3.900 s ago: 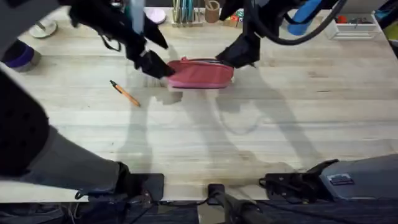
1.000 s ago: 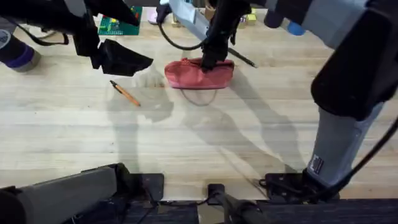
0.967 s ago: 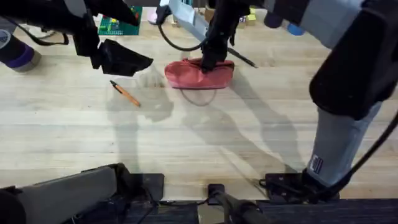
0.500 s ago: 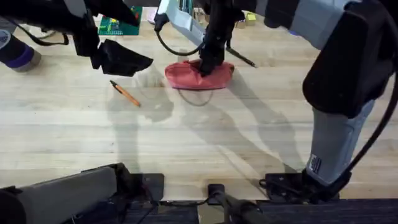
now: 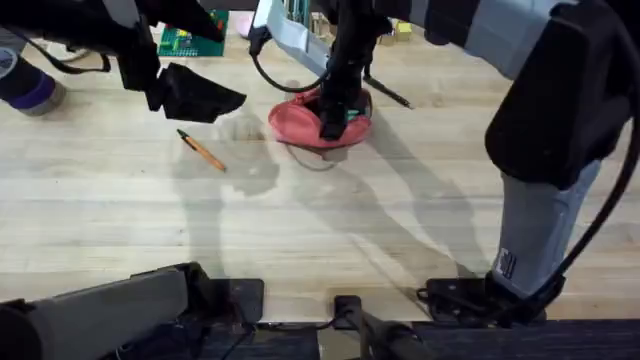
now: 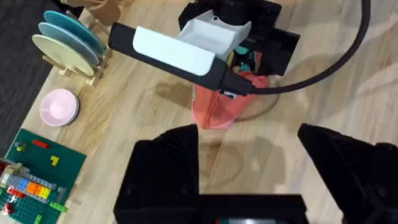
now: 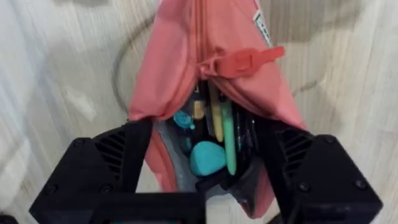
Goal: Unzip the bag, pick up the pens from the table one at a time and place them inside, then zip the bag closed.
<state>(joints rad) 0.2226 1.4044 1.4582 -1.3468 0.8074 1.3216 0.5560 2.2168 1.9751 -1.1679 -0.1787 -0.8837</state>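
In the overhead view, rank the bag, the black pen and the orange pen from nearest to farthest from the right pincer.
1. Bag: the right pincer is on it, at its open end.
2. Black pen: just beyond the bag, to its right.
3. Orange pen: well to the left, under the left pincer.

Along the far edge stand a wooden rack of pale blue plates [image 6: 67, 38], a pink dish [image 6: 59, 107] and a green brick baseplate [image 5: 190, 40], with a purple tape roll [image 5: 25, 88] far left.
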